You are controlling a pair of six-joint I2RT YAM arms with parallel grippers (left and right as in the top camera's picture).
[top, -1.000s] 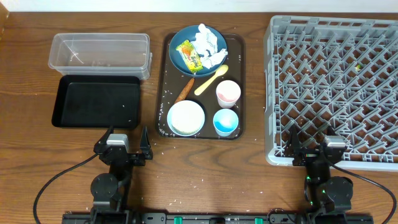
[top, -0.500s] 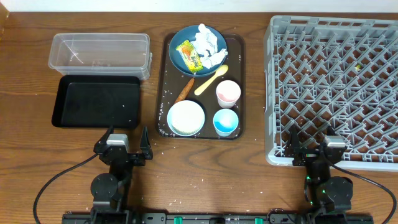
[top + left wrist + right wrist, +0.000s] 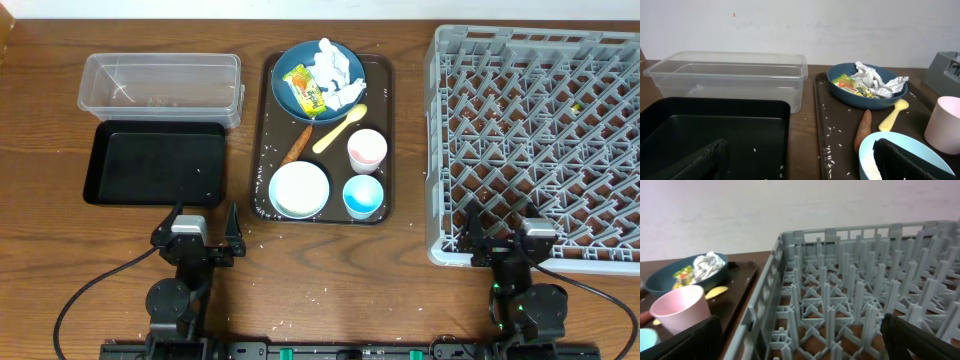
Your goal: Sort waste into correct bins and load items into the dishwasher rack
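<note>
The grey dishwasher rack (image 3: 437,140) stands straight ahead of the right gripper (image 3: 497,228), its near wall just under the fingertips and its pegs filling everything forward and to the right. The right gripper's jaws are spread wide with nothing between them. The left gripper (image 3: 196,228) is also spread wide and empty.

The brown serving tray (image 3: 380,110) lies ahead and to the right of the left gripper. The shallow black tray (image 3: 155,165) sits directly ahead of the left gripper, its near rim close by. The clear tub (image 3: 160,85) lies just beyond it.

On the serving tray's far end, the blue bowl (image 3: 288,68) holds crumpled tissue (image 3: 328,62) and the yellow-green wrapper (image 3: 305,90). The white bowl (image 3: 273,190) is nearest the left gripper. Right of that bowl stand 2 cups, blue inside (image 3: 363,196) and pink inside (image 3: 367,150). The yellow spoon (image 3: 340,128) and carrot piece (image 3: 296,145) lie between the bowls. Rice grains (image 3: 829,131) dot the serving tray's left side.

A narrow strip of bare table (image 3: 410,150) separates the serving tray from the rack, and a narrower one separates it from the black tray.
</note>
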